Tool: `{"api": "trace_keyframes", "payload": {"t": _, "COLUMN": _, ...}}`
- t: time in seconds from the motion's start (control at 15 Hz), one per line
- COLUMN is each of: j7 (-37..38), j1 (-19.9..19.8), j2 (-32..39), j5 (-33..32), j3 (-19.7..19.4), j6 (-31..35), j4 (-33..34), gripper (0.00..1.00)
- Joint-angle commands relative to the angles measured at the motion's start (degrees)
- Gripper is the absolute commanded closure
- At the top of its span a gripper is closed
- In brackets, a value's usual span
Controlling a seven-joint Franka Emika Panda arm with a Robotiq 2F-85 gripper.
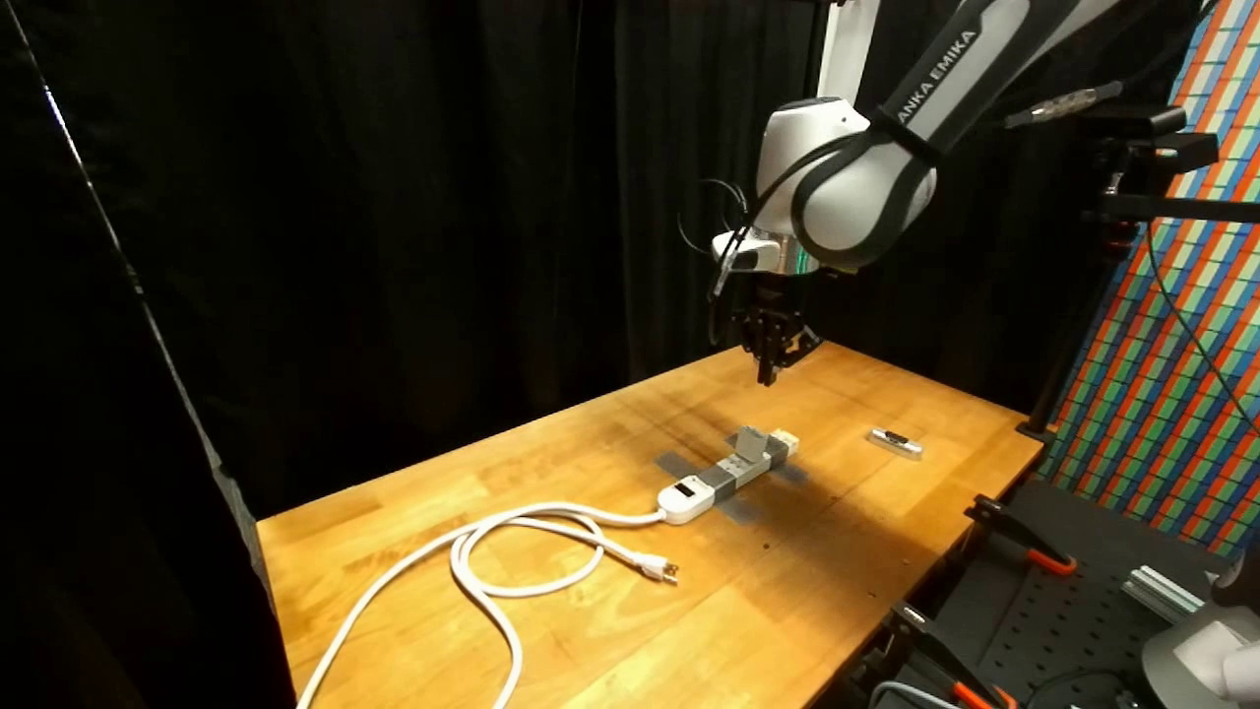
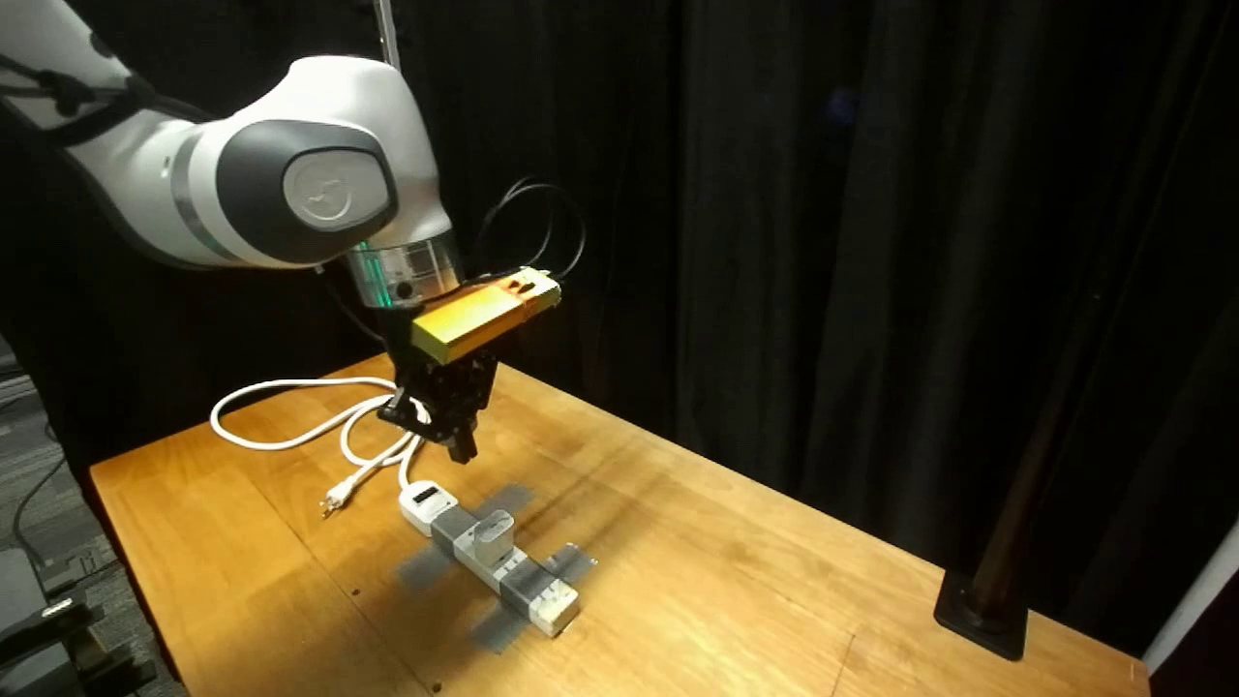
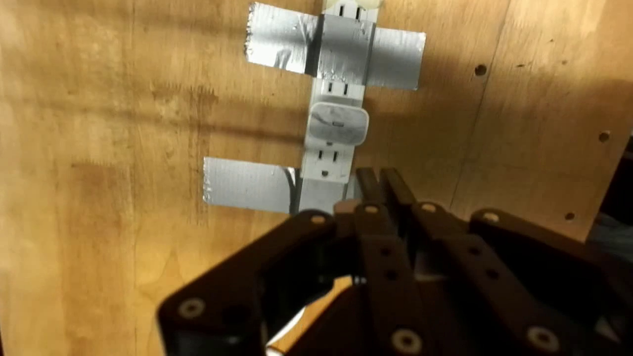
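The black two-finger gripper (image 2: 463,452) is held above a honey-brown wooden tabletop (image 1: 630,650), pointed downward; its fingers (image 3: 368,186) are seen drawn together, with just a thin dark line between them in the wrist view. Below, apart from the fingertips, a long white plastic power strip (image 3: 341,173) is fixed to the tabletop by two bands of silver-grey duct tape (image 3: 346,47). A flat, rounded, grey-white plug-in block (image 3: 339,126) is seated upright on the strip, flanked lengthwise by slotted outlets (image 3: 338,89). At the corded end, a dark rectangular window (image 1: 684,489) is set into a rounded white head (image 1: 694,506). A thick white cord (image 1: 566,508) is looped over the tabletop, and its pronged white plug (image 1: 652,565) is found near the head. A small silver-and-black oblong object (image 1: 896,443) is noted well apart from the strip. The scene is backed by black curtains (image 2: 823,290).
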Motion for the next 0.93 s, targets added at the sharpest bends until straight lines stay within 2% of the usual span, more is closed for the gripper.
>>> {"api": "trace_keyframes", "payload": {"t": 0.0, "j7": -11.9, "j1": 0.4, "j2": 0.7, "j5": 10.7, "j3": -2.0, "j6": -8.1, "j4": 8.7, "gripper": 0.90}}
{"api": "trace_keyframes", "payload": {"t": 0.27, "j7": -14.2, "j1": 2.2, "j2": 2.5, "j5": 11.7, "j3": -7.0, "j6": -9.4, "j4": 14.2, "gripper": 0.91}}
{"api": "trace_keyframes", "payload": {"t": 0.47, "j7": -15.2, "j1": 3.0, "j2": 5.7, "j5": 12.2, "j3": -8.7, "j6": -8.1, "j4": 15.9, "gripper": 0.89}}
{"api": "trace_keyframes", "payload": {"t": 0.6, "j7": -11.3, "j1": 4.6, "j2": 8.3, "j5": 9.8, "j3": -9.8, "j6": -7.1, "j4": 16.7, "gripper": 0.90}}
{"api": "trace_keyframes", "payload": {"t": 0.67, "j7": -5.7, "j1": 6.4, "j2": 9.3, "j5": 8.2, "j3": -11.1, "j6": -6.5, "j4": 16.9, "gripper": 0.91}}
{"api": "trace_keyframes", "payload": {"t": 0.73, "j7": 0.6, "j1": 8.0, "j2": 10.2, "j5": 6.9, "j3": -12.7, "j6": -5.4, "j4": 16.8, "gripper": 0.65}}
{"api": "trace_keyframes", "payload": {"t": 0.8, "j7": -7.0, "j1": 5.3, "j2": 8.0, "j5": 9.5, "j3": -10.6, "j6": -7.0, "j4": 15.1, "gripper": 0.89}}
{"api": "trace_keyframes", "payload": {"t": 0.87, "j7": -3.5, "j1": 6.2, "j2": 9.1, "j5": 8.3, "j3": -11.1, "j6": -6.3, "j4": 15.3, "gripper": 0.82}}
